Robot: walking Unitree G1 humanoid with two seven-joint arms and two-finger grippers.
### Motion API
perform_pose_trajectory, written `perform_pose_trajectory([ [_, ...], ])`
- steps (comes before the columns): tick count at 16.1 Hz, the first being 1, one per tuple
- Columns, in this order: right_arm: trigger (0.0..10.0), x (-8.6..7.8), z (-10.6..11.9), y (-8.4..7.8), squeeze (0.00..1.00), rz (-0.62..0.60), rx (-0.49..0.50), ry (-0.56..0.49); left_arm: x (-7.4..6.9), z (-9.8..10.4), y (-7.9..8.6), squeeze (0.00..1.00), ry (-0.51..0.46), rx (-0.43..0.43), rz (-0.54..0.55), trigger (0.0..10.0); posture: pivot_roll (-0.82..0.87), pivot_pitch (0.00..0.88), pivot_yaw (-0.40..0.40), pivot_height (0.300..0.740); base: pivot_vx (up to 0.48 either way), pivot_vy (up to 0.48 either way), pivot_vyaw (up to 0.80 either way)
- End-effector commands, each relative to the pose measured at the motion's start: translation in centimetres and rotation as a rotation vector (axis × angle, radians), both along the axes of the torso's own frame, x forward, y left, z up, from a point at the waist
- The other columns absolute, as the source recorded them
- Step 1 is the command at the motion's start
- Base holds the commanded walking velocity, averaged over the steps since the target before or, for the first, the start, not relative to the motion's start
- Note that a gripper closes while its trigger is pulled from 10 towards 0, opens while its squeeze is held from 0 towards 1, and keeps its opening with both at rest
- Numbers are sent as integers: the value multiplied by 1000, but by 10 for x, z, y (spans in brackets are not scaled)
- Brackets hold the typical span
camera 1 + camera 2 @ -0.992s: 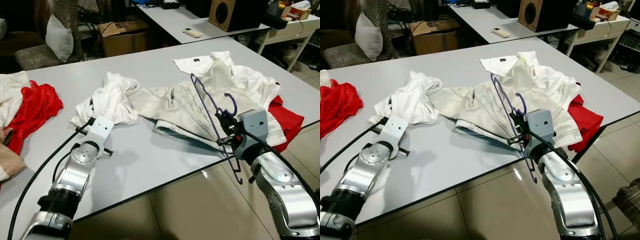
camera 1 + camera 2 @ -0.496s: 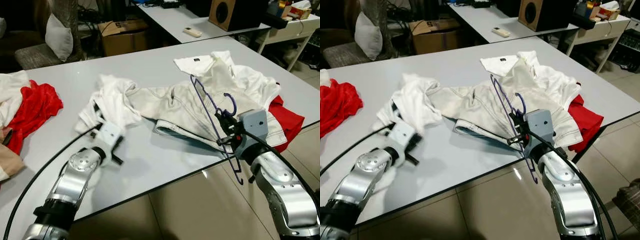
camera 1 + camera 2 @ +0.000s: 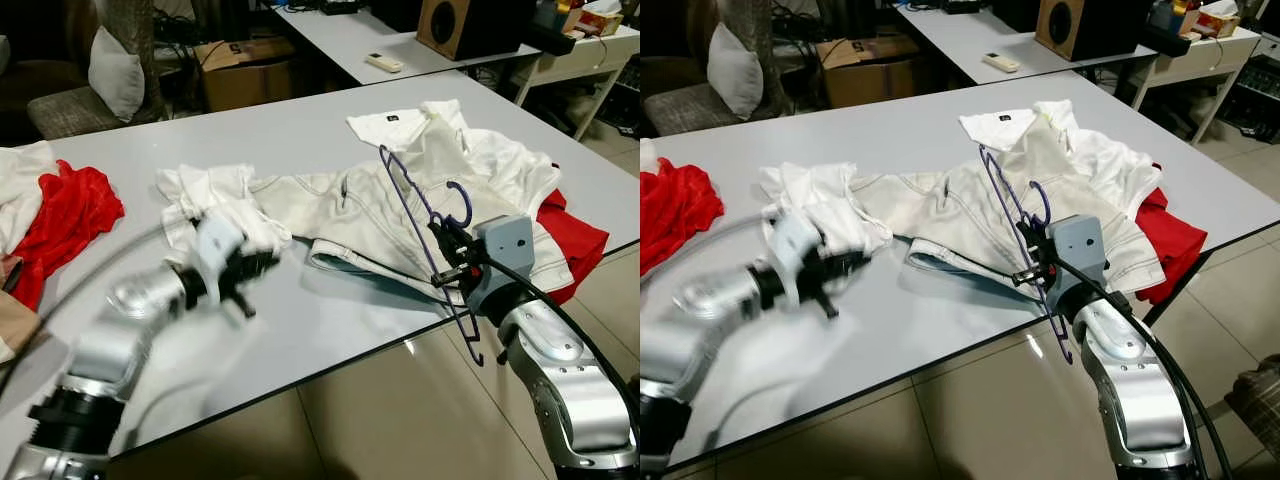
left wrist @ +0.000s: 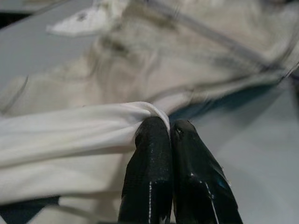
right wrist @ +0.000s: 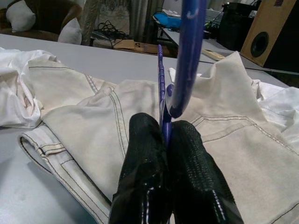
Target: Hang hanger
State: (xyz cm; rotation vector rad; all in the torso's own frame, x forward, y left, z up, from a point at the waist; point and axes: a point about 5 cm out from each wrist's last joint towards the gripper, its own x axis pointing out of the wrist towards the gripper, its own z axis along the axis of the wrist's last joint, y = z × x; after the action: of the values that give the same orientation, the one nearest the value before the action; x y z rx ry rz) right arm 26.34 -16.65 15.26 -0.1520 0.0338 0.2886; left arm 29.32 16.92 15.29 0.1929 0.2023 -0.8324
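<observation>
A purple wire hanger (image 3: 420, 205) stands tilted over a cream jacket (image 3: 370, 215) spread on the grey table (image 3: 300, 330). My right gripper (image 3: 443, 262) is shut on the hanger's neck, just below the hook, near the table's front right edge; in the right wrist view the hanger (image 5: 187, 51) rises from between the fingers (image 5: 145, 154). My left gripper (image 3: 262, 265), blurred with motion, is shut on a fold of the crumpled white garment (image 3: 215, 195) just left of the jacket. The left wrist view has the white fold (image 4: 93, 126) pinched at the fingertips (image 4: 152, 140).
A white shirt (image 3: 480, 150) lies over a red cloth (image 3: 575, 240) at the table's right edge. More red and white clothes (image 3: 70, 215) are piled at the far left. A second table with a speaker (image 3: 445, 25) and a remote (image 3: 385, 65) stands behind.
My left arm has swung to the right and turned, dragging the white garment's fold toward the jacket. The right gripper and hanger have stayed where they were.
</observation>
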Motion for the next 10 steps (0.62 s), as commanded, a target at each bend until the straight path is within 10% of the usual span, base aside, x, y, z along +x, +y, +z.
perform_pose_trajectory([
  [1, 10000, 1, 0, -3, 0, -14, 4, -5, 0, 16, -5, 0, -23, -57, -40, 0, -74, 0, 18, 740, 0, 0, 0],
  [10, 10000, 0, 0, -7, 0, -58, 9, -20, 11, 128, -19, 0, -248, -465, -132, 0, -81, 0, 43, 740, 0, 0, 0],
])
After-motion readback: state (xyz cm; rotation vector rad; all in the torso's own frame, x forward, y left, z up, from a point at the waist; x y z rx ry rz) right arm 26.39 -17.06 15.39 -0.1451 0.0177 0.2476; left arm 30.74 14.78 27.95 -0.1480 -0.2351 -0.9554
